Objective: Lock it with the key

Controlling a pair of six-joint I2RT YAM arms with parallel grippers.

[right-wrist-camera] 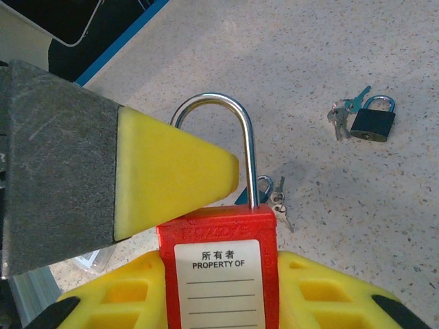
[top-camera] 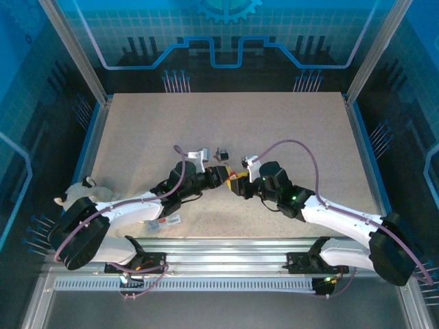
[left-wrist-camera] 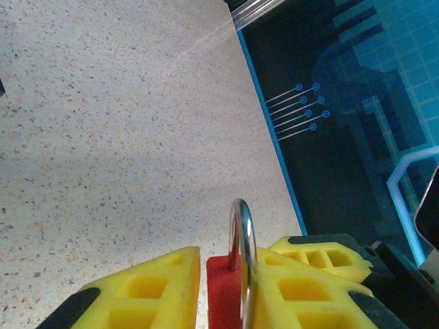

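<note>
A red padlock (right-wrist-camera: pixel 219 233) with a white "PROPERTY OF" label stands upright between the yellow fingers of my right gripper (right-wrist-camera: pixel 218 258), which is shut on its body. Its steel shackle (right-wrist-camera: pixel 236 116) rises above. My left gripper (left-wrist-camera: pixel 226 259) straddles the padlock's top (left-wrist-camera: pixel 221 288). One finger lies against the shackle (left-wrist-camera: pixel 241 226), and a narrow gap shows between the other finger and the red body. Both grippers meet mid-table, left gripper (top-camera: pixel 223 175) and right gripper (top-camera: pixel 240 184). A bunch of keys (right-wrist-camera: pixel 340 115) lies on the table beyond. I cannot tell which key fits the red padlock.
A dark padlock (right-wrist-camera: pixel 372 122) lies beside those keys, also seen from above (top-camera: pixel 221 152). A blue padlock with keys (right-wrist-camera: pixel 273 194) sits just behind the red one. A white soft object (top-camera: pixel 86 190) and a small packet (top-camera: pixel 169 221) lie near the left arm.
</note>
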